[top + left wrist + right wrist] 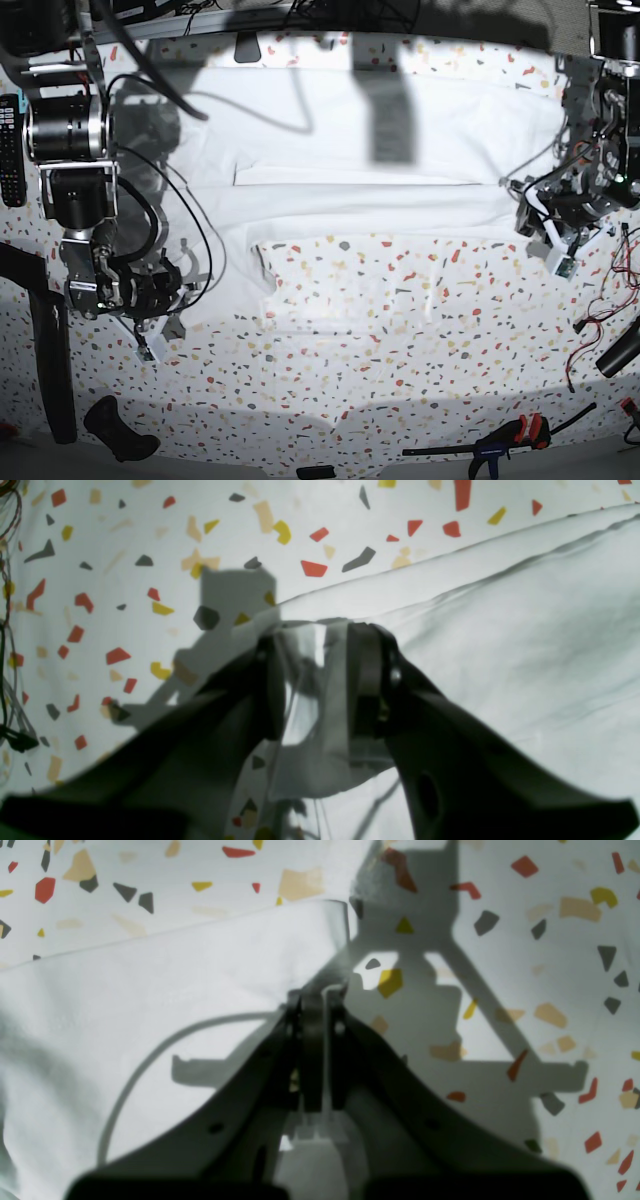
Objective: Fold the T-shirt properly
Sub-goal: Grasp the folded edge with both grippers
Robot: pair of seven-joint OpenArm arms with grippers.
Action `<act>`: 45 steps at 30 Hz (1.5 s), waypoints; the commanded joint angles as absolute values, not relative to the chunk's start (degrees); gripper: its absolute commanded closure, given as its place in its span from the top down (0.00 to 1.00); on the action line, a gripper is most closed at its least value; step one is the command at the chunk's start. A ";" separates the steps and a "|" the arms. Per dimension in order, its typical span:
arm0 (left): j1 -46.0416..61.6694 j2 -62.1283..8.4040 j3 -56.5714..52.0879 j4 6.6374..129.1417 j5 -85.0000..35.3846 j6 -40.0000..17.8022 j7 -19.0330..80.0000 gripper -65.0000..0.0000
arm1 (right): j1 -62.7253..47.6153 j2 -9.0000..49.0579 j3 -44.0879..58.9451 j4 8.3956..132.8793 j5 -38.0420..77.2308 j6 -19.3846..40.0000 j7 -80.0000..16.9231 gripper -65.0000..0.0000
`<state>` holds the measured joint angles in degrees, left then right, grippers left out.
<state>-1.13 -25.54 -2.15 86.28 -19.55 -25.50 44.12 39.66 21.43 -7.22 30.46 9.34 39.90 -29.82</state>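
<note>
We've got the T-shirt (pixel 360 150) spread across the far half of the table (pixel 400 330), each arm at a side edge. Right tool (pixel 314 995) looks pressed together on the hem, w/ only a thin bit of cloth caught. Left tool (pixel 320 645) has its jaws partway apart around a bunched corner; can't tell if it's pinching yet. Risks: left lifts before gripping and the corner slips out; uneven pull btw the arms skews the fold; right's thin bite may tear loose.
</note>
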 commanded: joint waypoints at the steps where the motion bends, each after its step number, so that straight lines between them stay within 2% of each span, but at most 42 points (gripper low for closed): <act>1: -2.22 -26.39 -2.55 86.98 -20.05 -25.47 43.22 0.28 | 40.60 21.74 -7.20 30.61 8.91 40.00 -31.11 0.00; 19: -2.24 -26.39 -2.55 87.22 -20.10 -25.45 43.22 0.28 | 40.60 21.74 -7.20 30.63 8.93 40.00 -31.11 0.00; 24: -2.24 -26.39 -2.55 88.55 -20.78 -25.19 43.46 0.14 | 40.60 21.74 -7.20 30.61 8.93 40.00 -31.11 0.00; 33: -2.20 -26.41 -2.55 90.11 -22.61 -24.84 44.64 0.12 | 40.60 21.76 -7.20 30.61 8.93 40.00 -31.83 0.00; 36: -2.20 -26.41 -2.55 90.11 -22.59 -24.84 45.41 0.00 | 40.60 21.76 -7.20 30.63 8.93 40.00 -32.01 0.00; 45: -2.04 -27.07 -2.55 90.11 -22.59 -24.86 47.09 0.00 | 40.45 21.98 -7.20 31.92 8.95 40.00 -32.40 0.00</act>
